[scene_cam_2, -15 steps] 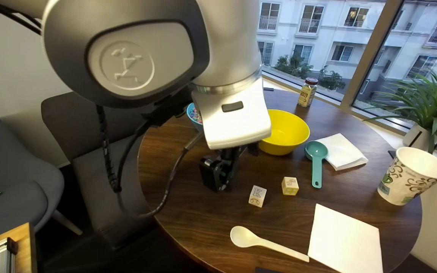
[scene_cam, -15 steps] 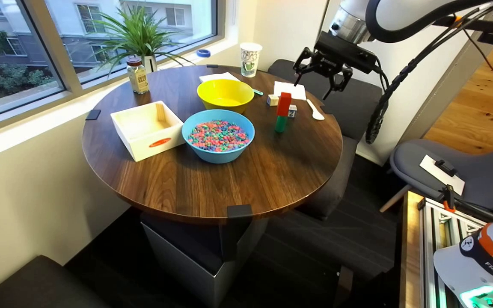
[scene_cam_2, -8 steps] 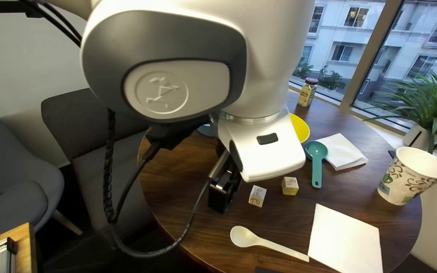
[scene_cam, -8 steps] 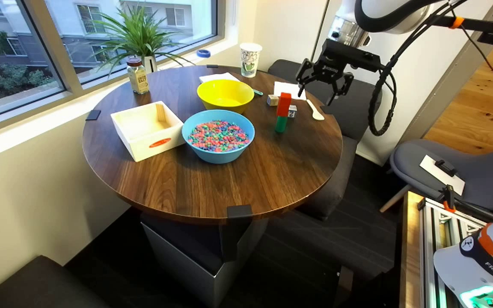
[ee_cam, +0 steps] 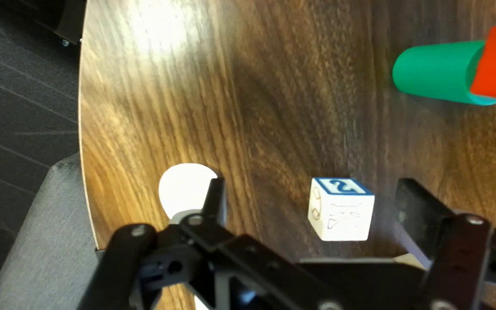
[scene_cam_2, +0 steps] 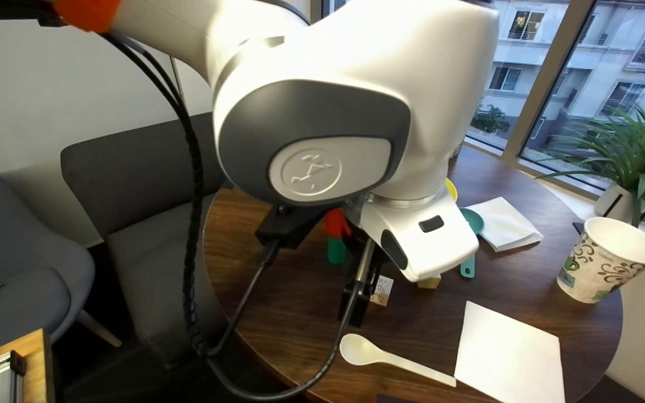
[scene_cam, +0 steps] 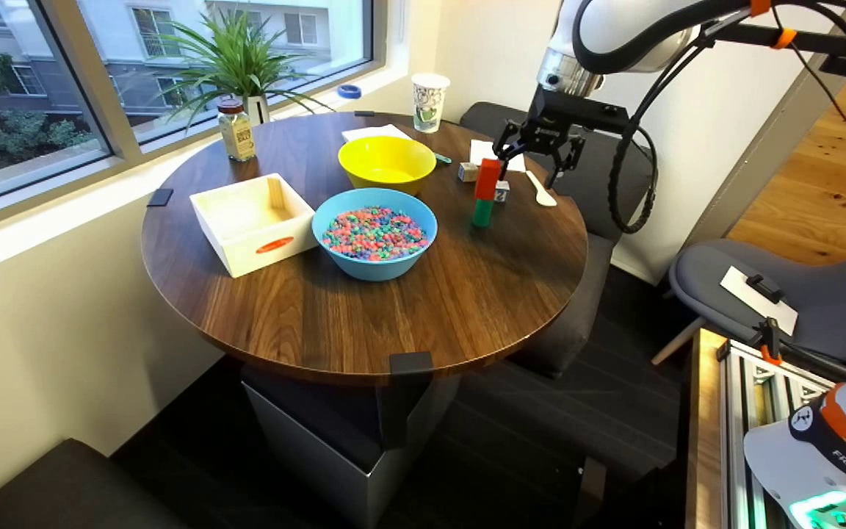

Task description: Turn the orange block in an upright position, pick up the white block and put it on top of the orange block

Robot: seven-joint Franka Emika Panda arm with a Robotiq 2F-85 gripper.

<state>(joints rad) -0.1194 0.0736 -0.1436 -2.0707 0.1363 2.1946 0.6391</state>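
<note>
The white jointed robot arm is bent down over the round brown wooden table, much of which is hidden by it in an exterior view. The black two-fingered gripper is pointed downward, its jaws spread wide. In the wrist view, the small white cube with printed characters is framed between the fingers, touched by neither. The small red-orange rectangular block is stood upright on the green rounded block, shown well apart from the fingers in that same wrist view.
</note>
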